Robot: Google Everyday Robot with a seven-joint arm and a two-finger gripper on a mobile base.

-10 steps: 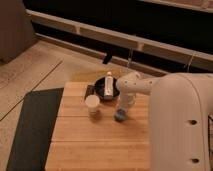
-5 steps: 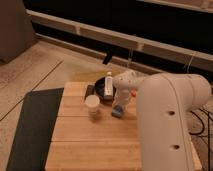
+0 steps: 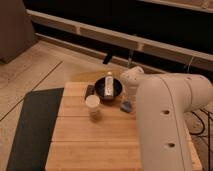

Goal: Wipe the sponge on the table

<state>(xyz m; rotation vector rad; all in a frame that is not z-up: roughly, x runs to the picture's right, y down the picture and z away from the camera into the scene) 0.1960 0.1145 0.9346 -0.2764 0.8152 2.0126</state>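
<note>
The sponge [image 3: 126, 106] is a small blue-grey block lying on the wooden table [image 3: 90, 142], just right of the dark bowl. My gripper [image 3: 128, 98] comes straight down onto it from the white wrist above and hides its top. The large white arm [image 3: 170, 120] covers the table's right side.
A dark bowl [image 3: 108, 91] with a white bottle in it stands at the table's far middle. A cream cup [image 3: 92, 106] stands in front of it to the left. A dark grey mat [image 3: 35, 125] lies on the floor left of the table. Cables run along the floor at the right.
The gripper and sponge have slid a little away from the table's front, toward the bowl's right side. The arm's bulk now covers more of the table's right.
</note>
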